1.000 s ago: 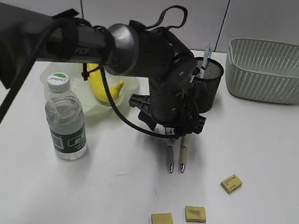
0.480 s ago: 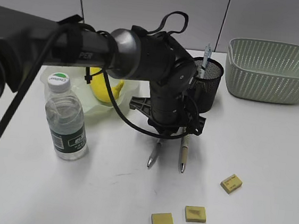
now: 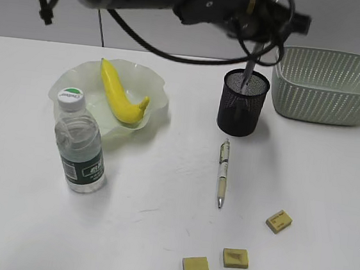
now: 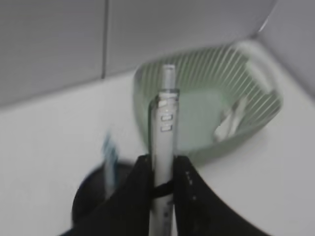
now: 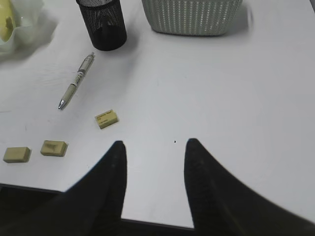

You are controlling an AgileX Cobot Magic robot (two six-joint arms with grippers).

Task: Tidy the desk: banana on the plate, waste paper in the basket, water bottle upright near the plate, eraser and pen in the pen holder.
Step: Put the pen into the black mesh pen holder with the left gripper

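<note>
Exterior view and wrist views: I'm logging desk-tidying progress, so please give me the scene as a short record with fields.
banana: lying on the plate
water bottle: upright beside the plate
pen holder: one pen already inside
left pincer: shut on a pen above the pen holder
right pincer: open, holding nothing
pen on desk: one, in front of the pen holder
erasers: three on the desk
basket: white paper inside, seen in the left wrist view

A robot test bench dressed as an office desk: a plain white flat tabletop against grey wall panels, a black metal-mesh pen cup at the far middle, a loose beige-barrelled ballpoint pen (and three small tan erasers nearer).
</note>
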